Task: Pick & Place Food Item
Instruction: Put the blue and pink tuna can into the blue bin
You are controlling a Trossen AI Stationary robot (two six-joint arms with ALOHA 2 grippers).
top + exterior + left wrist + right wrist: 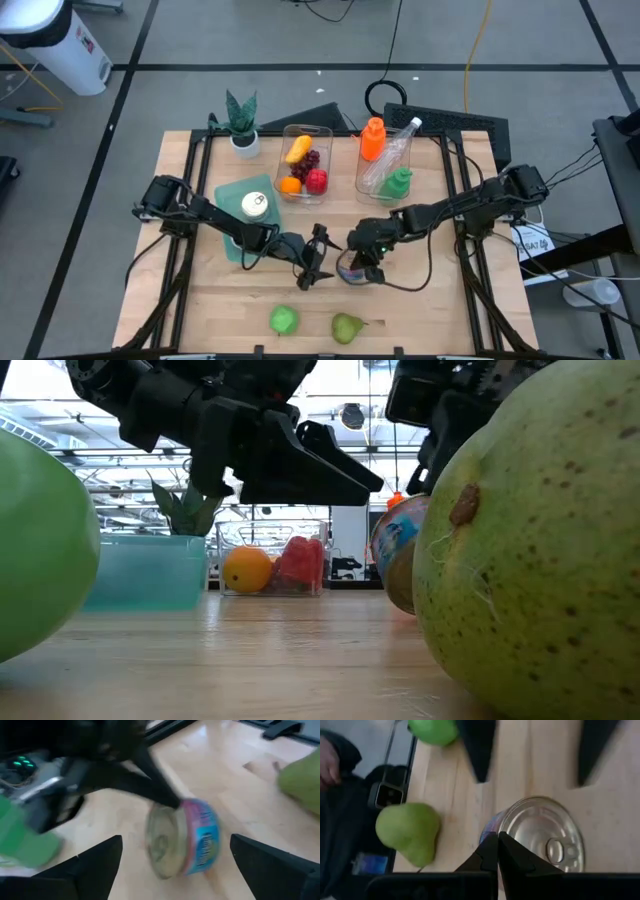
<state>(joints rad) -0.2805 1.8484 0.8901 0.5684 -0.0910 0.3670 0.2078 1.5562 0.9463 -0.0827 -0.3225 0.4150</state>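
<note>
A small can (185, 837) with a blue and pink label and a silver pull-tab lid (545, 837) sits tilted near the table's middle (350, 270). My right gripper (497, 847) is shut on it. My left gripper (176, 839) is open just to the left of the can (315, 255), touching nothing; its two fingers point at the can from that side. A green pear (346, 326) and a green apple (284, 319) lie on the wood near the near edge. My right gripper pinches the can's rim (492, 832) at the edge of the silver lid, between its two shut fingertips (167, 800). The fingers come slanting down from the table's right. The can is tipped on its side in the hold, lid toward the far side; whether its lower edge touches the wood I cannot tell.
At the far side stand a clear bin (305, 160) of fruit, a second clear bin (385, 160) of bottles, a teal box (235, 200) with a white round thing and a small potted plant (240, 120). A person's hand (327, 765) shows beyond the near edge.
</note>
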